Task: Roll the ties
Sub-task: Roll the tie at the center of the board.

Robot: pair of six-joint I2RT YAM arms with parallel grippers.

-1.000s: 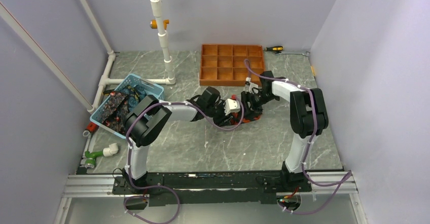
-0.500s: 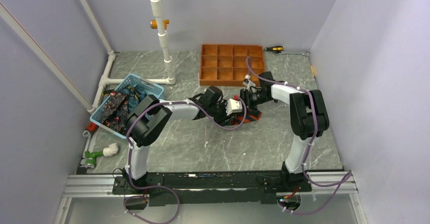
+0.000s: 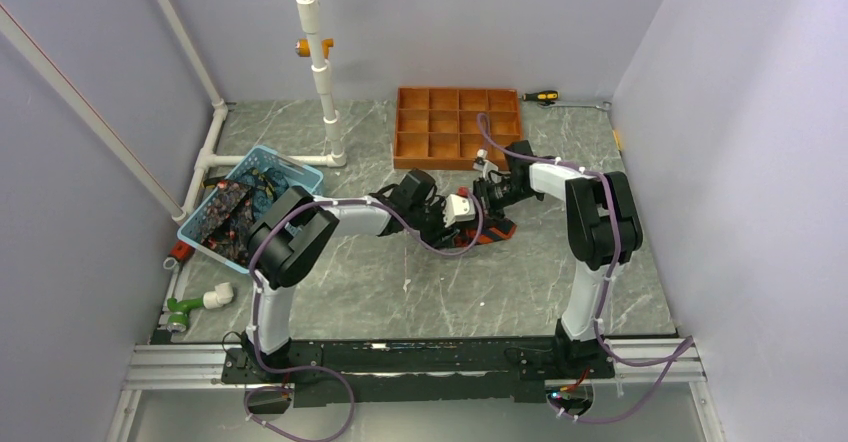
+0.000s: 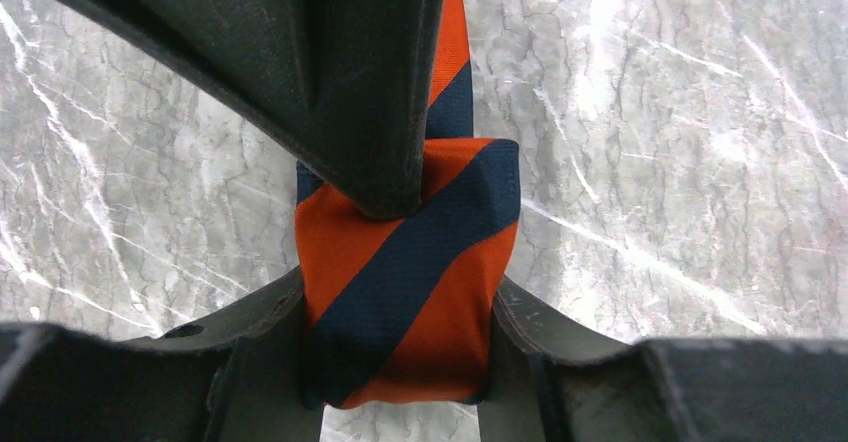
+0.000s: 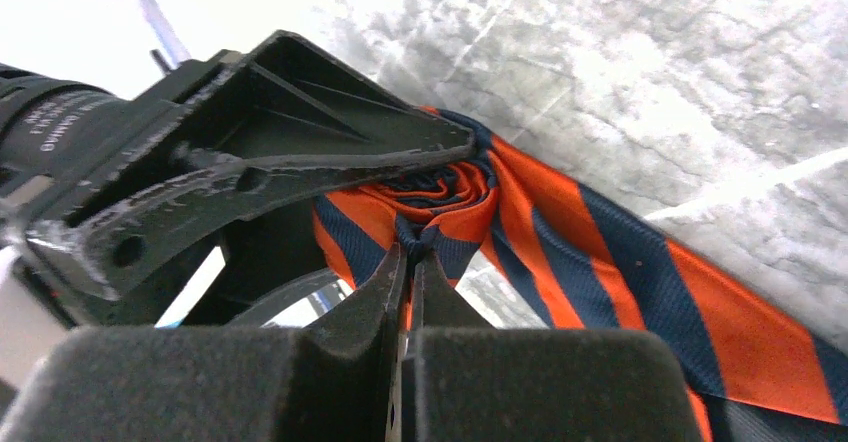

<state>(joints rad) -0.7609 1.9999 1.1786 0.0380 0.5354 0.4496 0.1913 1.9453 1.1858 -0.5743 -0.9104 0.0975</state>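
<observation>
An orange and dark-blue striped tie [image 4: 400,282] is wound into a small roll on the marble table, and its loose tail [image 5: 640,282] runs off to the right. My left gripper [image 4: 400,307] clamps the roll from both sides, its fingers [image 4: 255,332] pressed on the fabric. My right gripper [image 5: 408,254] is shut, its tips pinching a fold at the roll's core. In the top view the two grippers, left [image 3: 460,214] and right [image 3: 487,202], meet over the tie [image 3: 497,230] mid-table. More dark patterned ties [image 3: 225,217] lie in a blue basket.
The orange-brown gridded tray [image 3: 400,148] stands just behind the grippers. The blue basket [image 3: 300,170] sits at the left beside white pipes [image 3: 322,72]. A screwdriver [image 3: 540,95] lies at the back right. A green and white pipe fitting [image 3: 195,305] lies at the front left.
My right gripper has closed onto the roll's centre and shifted slightly back and left. The left gripper has stayed around the roll.
</observation>
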